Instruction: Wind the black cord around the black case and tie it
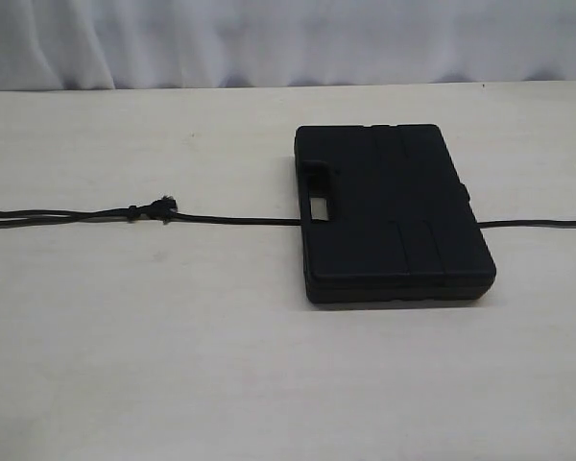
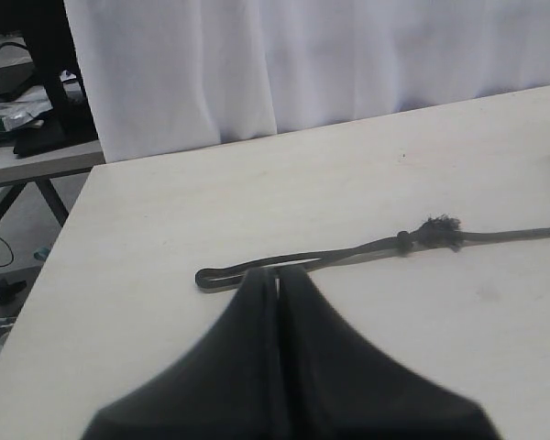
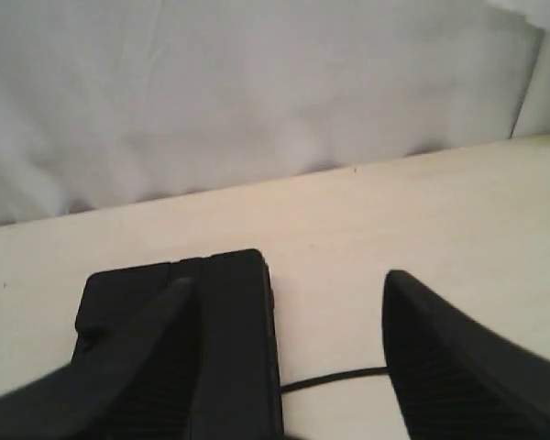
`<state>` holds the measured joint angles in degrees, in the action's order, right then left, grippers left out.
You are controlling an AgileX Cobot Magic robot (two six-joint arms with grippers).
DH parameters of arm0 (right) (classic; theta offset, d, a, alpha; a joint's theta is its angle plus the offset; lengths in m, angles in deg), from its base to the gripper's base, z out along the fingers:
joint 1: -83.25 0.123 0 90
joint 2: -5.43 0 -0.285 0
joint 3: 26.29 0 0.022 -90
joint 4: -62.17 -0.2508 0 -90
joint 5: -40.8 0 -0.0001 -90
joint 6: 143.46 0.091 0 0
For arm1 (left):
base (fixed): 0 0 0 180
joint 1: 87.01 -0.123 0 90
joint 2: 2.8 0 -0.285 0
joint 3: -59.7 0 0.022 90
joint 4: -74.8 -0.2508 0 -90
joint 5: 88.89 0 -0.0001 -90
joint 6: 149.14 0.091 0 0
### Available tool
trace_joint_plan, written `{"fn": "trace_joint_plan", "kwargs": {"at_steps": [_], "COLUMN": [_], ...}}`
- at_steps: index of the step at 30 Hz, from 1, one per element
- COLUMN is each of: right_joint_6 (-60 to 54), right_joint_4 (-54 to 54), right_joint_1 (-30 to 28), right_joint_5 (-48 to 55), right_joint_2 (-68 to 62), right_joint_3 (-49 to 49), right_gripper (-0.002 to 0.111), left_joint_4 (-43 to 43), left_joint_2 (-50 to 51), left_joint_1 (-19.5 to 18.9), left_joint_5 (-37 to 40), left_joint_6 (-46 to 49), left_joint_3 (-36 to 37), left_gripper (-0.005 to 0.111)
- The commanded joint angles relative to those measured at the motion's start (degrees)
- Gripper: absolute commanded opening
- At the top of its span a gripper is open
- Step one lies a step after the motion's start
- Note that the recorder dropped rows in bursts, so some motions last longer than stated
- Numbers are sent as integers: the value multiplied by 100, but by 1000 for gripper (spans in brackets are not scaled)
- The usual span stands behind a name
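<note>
While one black cord (image 1: 230,218) passes beneath one black case (image 1: 394,211), left gripper (image 2: 277,282) sits clenched, right gripper (image 3: 289,280) released

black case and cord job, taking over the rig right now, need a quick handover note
Left gripper: shut, nothing seen in it, by the looped end of the black cord.
Right gripper: open, empty, high above the table, short of the black case.
Things: the case lies flat on the table. The cord lies straight and shows on both sides of the case, apparently running under it. It has a frayed knot on its long stretch.
Done: nothing wrapped or tied.
Left: bring both cord ends over the case and tie them.
</note>
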<state>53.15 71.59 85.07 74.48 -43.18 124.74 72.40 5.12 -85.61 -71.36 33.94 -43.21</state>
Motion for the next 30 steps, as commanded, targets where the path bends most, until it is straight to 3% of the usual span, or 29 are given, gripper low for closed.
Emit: {"fn": "trace_joint_plan", "kwargs": {"at_steps": [1, 8, 15, 20, 24, 30], "right_joint_6": [-748, -1487, -1415, -875, -65, 1301], "right_joint_4": [-630, -1738, -1468, -1408, -942, 805], "right_joint_1": [-33, 61, 1660, 2477, 2850, 3380], "right_joint_5": [436, 1884, 1742, 1596, 1710, 2516], "right_joint_2": [-1094, -2922, -3997, -5024, -5907, -7202], "right_joint_3": [469, 1420, 1878, 2490, 3290, 4540], "right_gripper": [56, 54, 51, 51, 51, 51], "left_joint_4": [8, 8, 8, 8, 8, 8], "left_joint_2": [-13, -13, -13, -13, -13, -13], "left_joint_1": [-6, -6, -6, -6, -6, -6], "left_joint_5": [-14, -14, -14, -14, -14, -14], "left_joint_6": [-3, -3, -3, -3, -3, -3], "left_joint_3": [12, 12, 12, 12, 12, 12], "left_gripper": [0, 0, 0, 0, 0, 0]}}
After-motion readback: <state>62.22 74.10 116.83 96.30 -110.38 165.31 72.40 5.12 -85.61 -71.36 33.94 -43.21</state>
